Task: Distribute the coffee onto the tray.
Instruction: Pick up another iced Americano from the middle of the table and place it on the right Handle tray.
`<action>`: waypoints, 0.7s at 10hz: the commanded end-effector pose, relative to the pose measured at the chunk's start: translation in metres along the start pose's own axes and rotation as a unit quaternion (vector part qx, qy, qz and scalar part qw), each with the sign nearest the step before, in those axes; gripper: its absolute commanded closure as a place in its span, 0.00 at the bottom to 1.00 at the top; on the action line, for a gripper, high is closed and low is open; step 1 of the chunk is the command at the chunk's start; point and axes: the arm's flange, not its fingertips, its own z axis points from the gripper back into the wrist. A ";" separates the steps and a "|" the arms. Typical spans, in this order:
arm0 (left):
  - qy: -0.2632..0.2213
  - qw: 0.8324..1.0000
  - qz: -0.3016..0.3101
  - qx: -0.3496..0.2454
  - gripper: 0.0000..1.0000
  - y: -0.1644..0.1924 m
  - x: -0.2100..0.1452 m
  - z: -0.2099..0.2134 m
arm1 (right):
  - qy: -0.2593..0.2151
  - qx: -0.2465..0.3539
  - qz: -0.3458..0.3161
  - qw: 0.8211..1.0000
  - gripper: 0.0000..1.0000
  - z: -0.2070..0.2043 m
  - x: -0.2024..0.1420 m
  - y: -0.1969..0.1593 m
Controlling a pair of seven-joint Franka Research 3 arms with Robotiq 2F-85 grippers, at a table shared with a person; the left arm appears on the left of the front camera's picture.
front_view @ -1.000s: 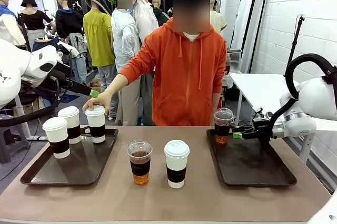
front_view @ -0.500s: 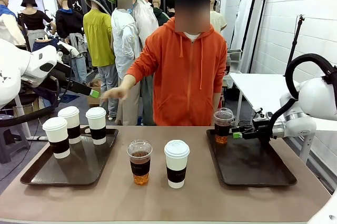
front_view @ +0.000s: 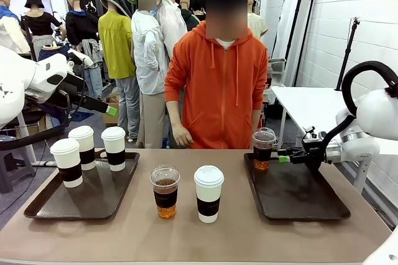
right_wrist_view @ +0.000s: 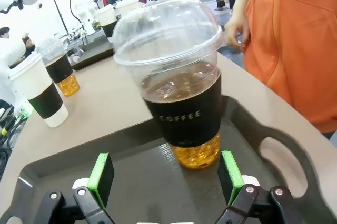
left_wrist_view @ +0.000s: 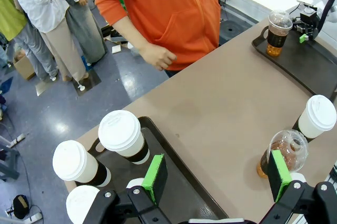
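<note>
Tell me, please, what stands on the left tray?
Three white lidded cups stand on the left tray, leaving its near part bare. Their contents cannot be seen, as each cup is opaque and covered.

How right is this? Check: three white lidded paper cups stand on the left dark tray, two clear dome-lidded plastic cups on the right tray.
The front view shows only one clear dome-lidded plastic cup on the right dark tray; the second clear cup stands on the brown table instead.
</note>
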 end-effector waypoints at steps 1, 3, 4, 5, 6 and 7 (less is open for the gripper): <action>0.001 1.000 0.002 -0.002 0.00 0.001 -0.001 0.000 | 0.000 -0.008 -0.009 1.000 0.00 0.005 -0.007 0.043; 0.001 1.000 0.002 -0.002 0.00 0.001 -0.001 0.000 | 0.011 0.004 0.008 1.000 0.00 0.002 -0.008 0.082; 0.001 1.000 0.002 -0.002 0.00 0.001 -0.001 0.000 | 0.011 0.012 0.025 1.000 0.00 -0.003 -0.007 0.102; 0.001 1.000 0.002 -0.002 0.00 0.001 -0.001 0.000 | 0.014 0.033 0.037 0.999 0.00 -0.011 -0.004 0.118; 0.001 1.000 0.002 -0.002 0.00 0.001 -0.001 0.000 | 0.022 0.048 0.046 0.998 0.00 -0.022 -0.001 0.132; 0.001 1.000 0.002 -0.002 0.00 0.001 -0.001 0.000 | 0.031 0.064 0.065 0.995 0.00 -0.035 0.002 0.147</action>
